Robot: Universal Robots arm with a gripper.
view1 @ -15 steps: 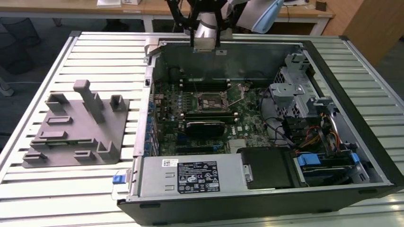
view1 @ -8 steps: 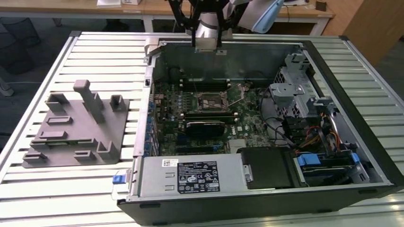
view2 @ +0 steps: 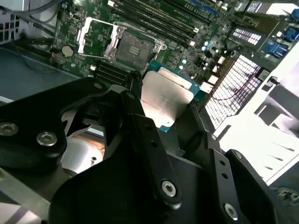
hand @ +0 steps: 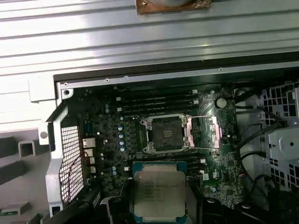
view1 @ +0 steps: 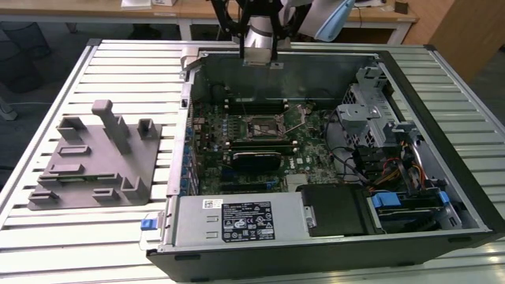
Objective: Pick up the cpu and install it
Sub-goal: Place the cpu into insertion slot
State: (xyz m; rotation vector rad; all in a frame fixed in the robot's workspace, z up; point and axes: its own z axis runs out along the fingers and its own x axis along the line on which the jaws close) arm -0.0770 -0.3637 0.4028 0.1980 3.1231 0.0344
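The gripper (view2: pixel 164 99) is pinching the cpu (hand: pixel 159 192) by its edges. This flat silvery square with a pale rim is hanging over the motherboard (hand: pixel 105 144), near the open socket (hand: pixel 163 133) and memory slots (hand: pixel 154 100).

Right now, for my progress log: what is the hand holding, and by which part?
The cpu, clamped by two opposite side edges.

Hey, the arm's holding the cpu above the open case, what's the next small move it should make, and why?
Probably shift the cpu across until it hangs squarely over the socket, without lowering yet. The tool is shut on the chip's edges, the socket's frame is flipped open, and in the first wrist view chip and socket are not lined up.
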